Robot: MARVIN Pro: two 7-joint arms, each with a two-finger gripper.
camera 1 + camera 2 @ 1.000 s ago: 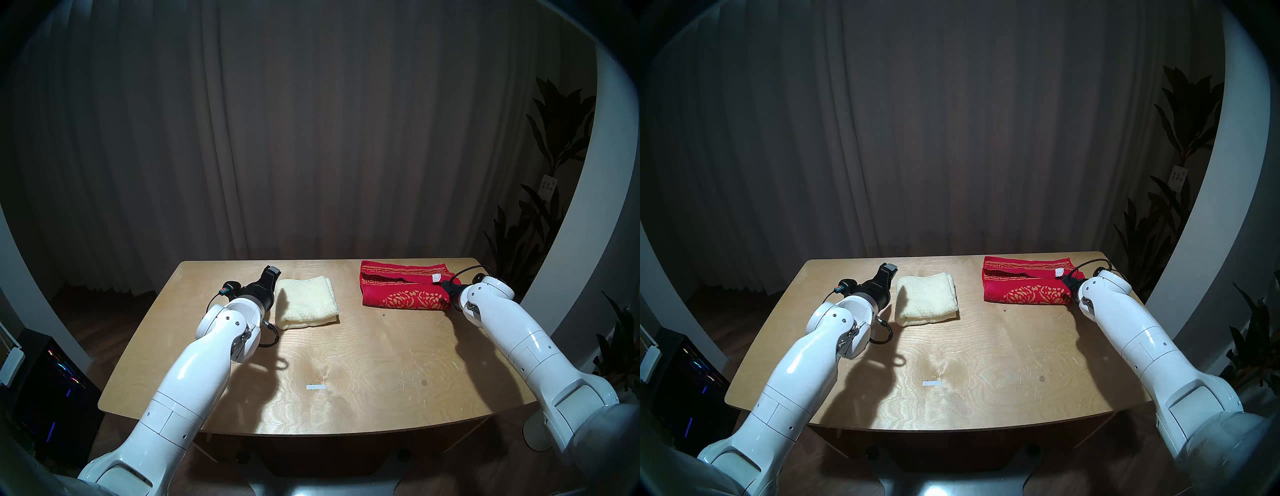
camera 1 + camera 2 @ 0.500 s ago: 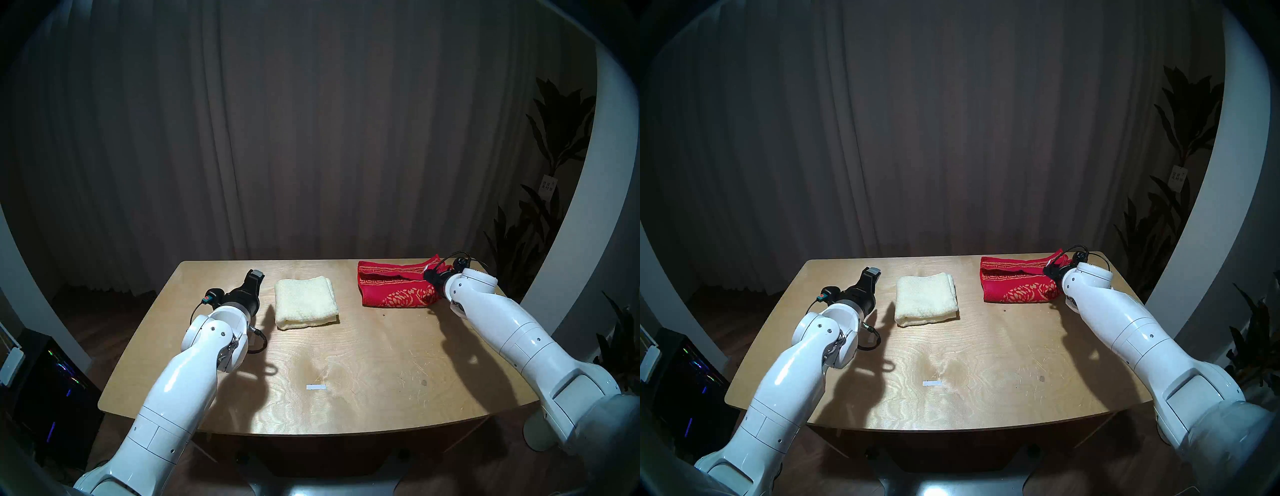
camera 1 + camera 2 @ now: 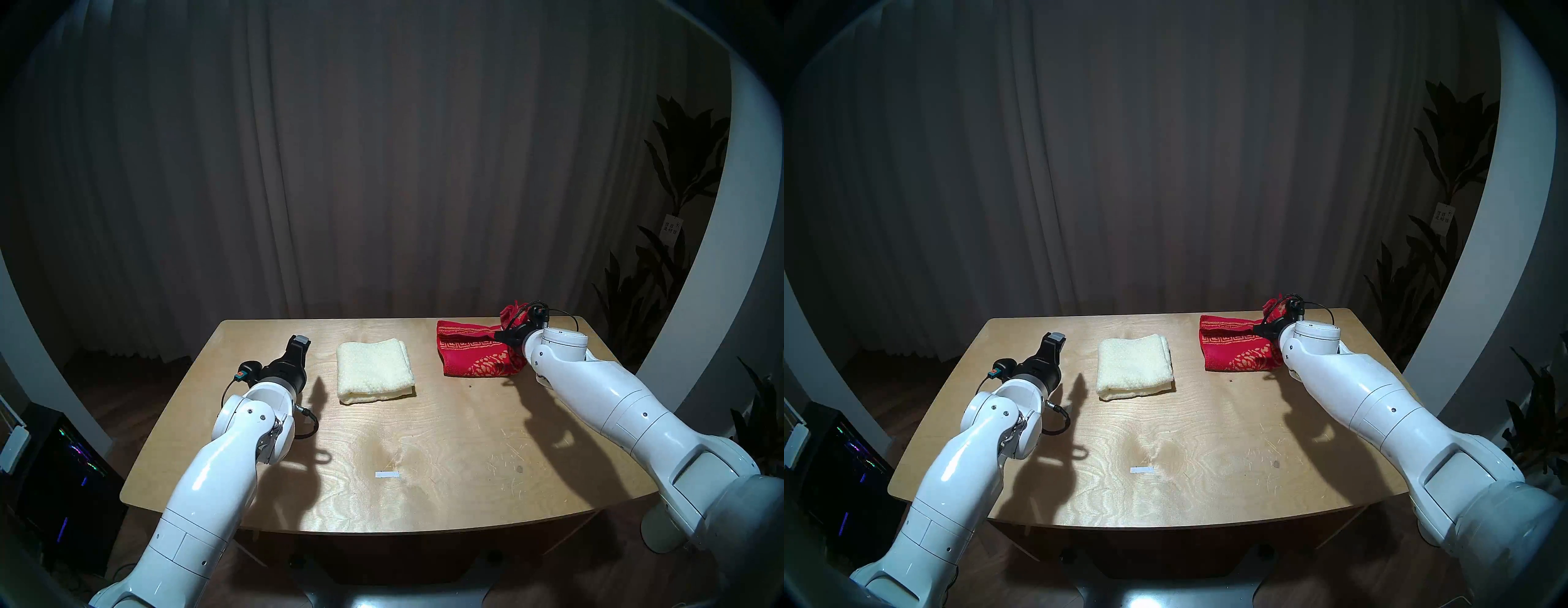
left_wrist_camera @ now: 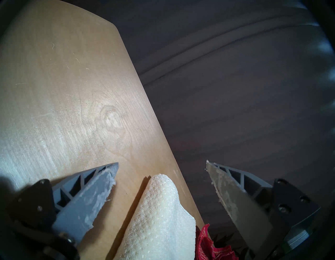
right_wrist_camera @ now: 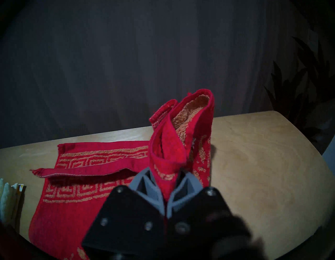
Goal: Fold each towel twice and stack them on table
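The right gripper (image 5: 165, 185) had its grey fingers (image 5: 188, 183) clamped together on a bunched corner of the red towel (image 5: 87, 181), and that corner stood up above the rest of the cloth, its paler underside showing inside the curl. The rest of the red towel lay on the surface (image 3: 445, 446), its gold key-pattern border facing up and one long edge flopped over itself. From the head view the pinched corner (image 3: 511, 314) rose at the end of the red towel (image 3: 471, 352) farthest from the cream towel, near the back edge of the surface.

The left gripper (image 4: 161, 181) held its fingers (image 4: 87, 199) wide apart with nothing between them; they hung over the bare wood just beside the cream towel (image 4: 159, 217), on the side away from the red one. The cream towel (image 3: 375, 369) lay folded into a thick, neat square toward the back of the surface, well apart from the red towel. A small white strip of tape (image 3: 387, 474) sat on the wood nearer the front edge than the cream towel.
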